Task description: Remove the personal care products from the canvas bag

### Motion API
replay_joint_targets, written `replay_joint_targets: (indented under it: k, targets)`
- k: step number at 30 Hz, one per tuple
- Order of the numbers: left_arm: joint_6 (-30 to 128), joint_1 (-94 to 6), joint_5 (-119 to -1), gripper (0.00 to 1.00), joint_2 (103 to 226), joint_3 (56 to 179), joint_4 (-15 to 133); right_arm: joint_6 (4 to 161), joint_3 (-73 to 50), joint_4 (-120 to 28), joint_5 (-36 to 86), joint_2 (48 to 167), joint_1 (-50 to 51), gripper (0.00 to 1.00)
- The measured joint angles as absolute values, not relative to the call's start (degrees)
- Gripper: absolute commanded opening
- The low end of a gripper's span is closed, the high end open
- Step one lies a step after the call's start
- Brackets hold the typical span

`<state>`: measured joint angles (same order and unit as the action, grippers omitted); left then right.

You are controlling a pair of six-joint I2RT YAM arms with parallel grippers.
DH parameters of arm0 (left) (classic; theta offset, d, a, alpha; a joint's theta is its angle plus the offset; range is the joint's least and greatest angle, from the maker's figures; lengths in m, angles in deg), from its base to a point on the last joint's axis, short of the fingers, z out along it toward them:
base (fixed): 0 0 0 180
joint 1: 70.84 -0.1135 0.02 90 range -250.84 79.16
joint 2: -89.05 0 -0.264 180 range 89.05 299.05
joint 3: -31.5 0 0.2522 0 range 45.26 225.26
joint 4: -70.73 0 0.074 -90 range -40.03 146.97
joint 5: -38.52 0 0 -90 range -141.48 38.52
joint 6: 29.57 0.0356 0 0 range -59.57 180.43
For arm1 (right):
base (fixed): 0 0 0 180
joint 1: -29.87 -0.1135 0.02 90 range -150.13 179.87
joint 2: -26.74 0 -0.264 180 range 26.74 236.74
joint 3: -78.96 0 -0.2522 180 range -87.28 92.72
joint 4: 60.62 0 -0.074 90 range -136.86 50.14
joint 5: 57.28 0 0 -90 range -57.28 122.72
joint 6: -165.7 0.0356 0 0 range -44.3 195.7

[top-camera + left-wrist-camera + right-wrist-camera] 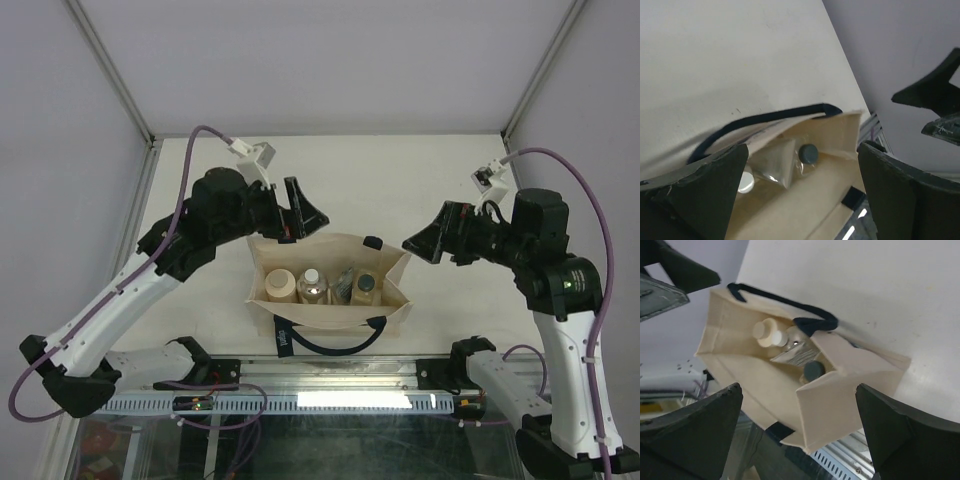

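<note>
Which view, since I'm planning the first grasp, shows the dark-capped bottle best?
Top external: the dark-capped bottle stands rightmost of four in the canvas bag, seen from above, unobstructed. Left wrist shows mainly its cap; right wrist shows only the cap above the bag's wall.

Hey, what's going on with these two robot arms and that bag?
Two robot arms are set to empty a canvas bag standing open on the table. The left arm and right arm hover at either side of it, jaws open, holding nothing. All four personal care products are inside the bag; none is out yet.
</note>
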<state>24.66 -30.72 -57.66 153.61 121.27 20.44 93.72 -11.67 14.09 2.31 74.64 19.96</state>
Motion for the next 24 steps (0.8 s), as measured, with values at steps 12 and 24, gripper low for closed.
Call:
replay_joint_targets:
  k: [12,24]
  targets:
    - [23.6,-4.0,-44.9,0.9,157.3,119.3,14.4,92.7,-17.1,18.7,-7.0,73.6,16.0,0.95]
    - [23.6,-2.9,-31.8,0.8,169.1,123.4,4.7,97.0,-17.1,22.5,11.1,83.1,-2.2,0.87]
